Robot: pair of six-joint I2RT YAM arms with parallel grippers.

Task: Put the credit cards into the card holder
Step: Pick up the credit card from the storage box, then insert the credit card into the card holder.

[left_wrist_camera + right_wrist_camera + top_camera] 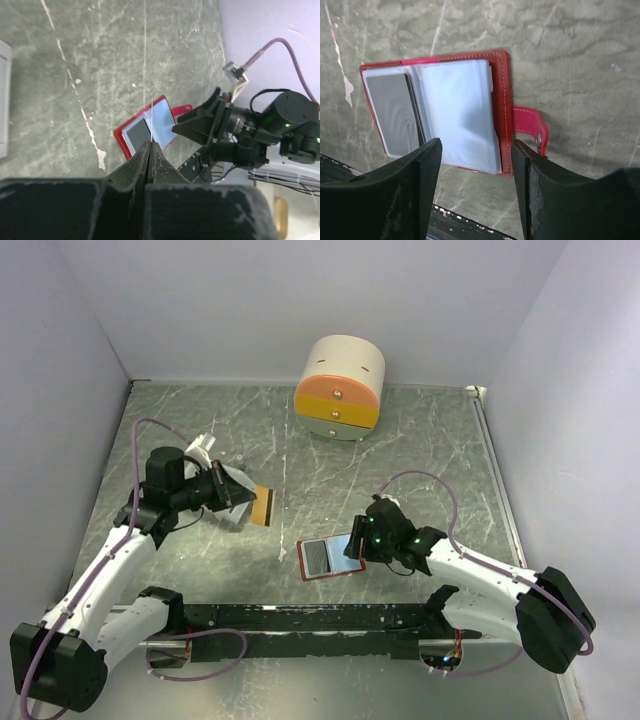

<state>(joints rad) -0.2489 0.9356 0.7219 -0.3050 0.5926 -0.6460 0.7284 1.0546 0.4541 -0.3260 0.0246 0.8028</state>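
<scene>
My left gripper (248,502) is clamped on an orange credit card (264,507), which sticks out past the fingertips towards the middle of the table (430,440). In the left wrist view I see that card edge-on, a thin pale line rising from the closed fingers (150,150). The red card holder (328,558) lies open and flat on the table, well apart from the held card, off to its right and nearer the arm bases. My right gripper (357,543) sits just at the holder's right edge with its jaws apart and nothing gripped between them. From the right wrist view the two fingers (420,185) straddle the near edge of the holder's pale-blue sleeves (455,110); I cannot tell whether they touch it. A grey panel (395,117) fills the left sleeve, and the red strap (530,127) lies out to the right.
</scene>
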